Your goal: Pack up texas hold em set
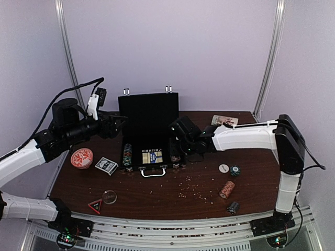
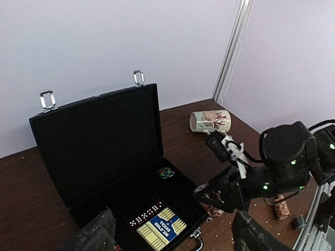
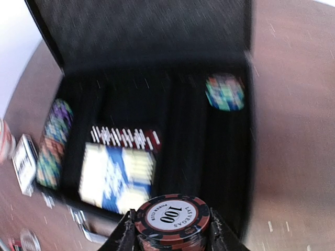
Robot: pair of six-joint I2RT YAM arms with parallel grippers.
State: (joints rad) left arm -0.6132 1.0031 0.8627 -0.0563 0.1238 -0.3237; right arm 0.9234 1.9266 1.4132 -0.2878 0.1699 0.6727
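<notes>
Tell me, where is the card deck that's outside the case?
In the top view the boxed card deck lies on the table just left of the open briefcase, between it and the orange-red dish.

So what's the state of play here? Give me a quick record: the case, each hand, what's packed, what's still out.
case: black briefcase, open, lid upright
right hand: shut on chip stack, top chip marked 100, at the case's right side
left hand: open, empty, beside the lid
packed: card box, mixed chips in left slot, red dice
still out: card deck, orange chips lying sideways, white button
not the set: mug, orange dish
</notes>
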